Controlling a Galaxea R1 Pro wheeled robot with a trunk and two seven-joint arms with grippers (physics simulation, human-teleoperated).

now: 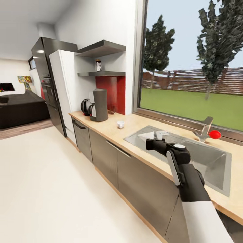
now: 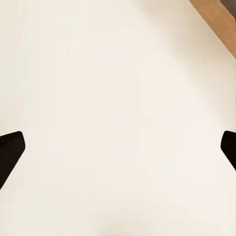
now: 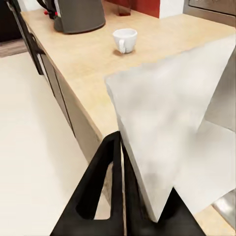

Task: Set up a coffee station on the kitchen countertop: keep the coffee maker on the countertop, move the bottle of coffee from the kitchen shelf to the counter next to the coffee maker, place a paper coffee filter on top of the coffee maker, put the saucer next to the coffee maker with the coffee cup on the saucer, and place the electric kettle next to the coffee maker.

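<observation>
1. Right tool [image 3: 123,196]: dark fingers pinched narrow on the paper coffee filter [image 3: 172,128], a thin matte-white sheet with a pointed corner. In the head view the filter [image 1: 147,135] hangs over the grey steel sink [image 1: 216,168].
2. Left tool [image 2: 118,152]: black fingertips spread wide at the frame edges, nothing between them, pale floor [image 2: 98,98] beyond.
3. Step in hand, as I judge it: carrying the filter to the coffee maker. The next move calls for travel along the surface, then lifting the filter above the machine's top before lowering it.
4. Kitchen countertop [image 1: 111,130]: light wood grain, grey cabinet fronts below.
5. Coffee cup [image 1: 120,124]: small, glossy white, loop handle, sits bare on the surface, no saucer under it.
6. Coffee maker [image 1: 99,105]: tall dark grey body, well beyond the cup; electric kettle [image 1: 85,107], squat and black, just behind it.
7. Bottle of coffee [image 1: 98,65]: stands on the kitchen shelf [image 1: 101,73], not yet moved.
</observation>
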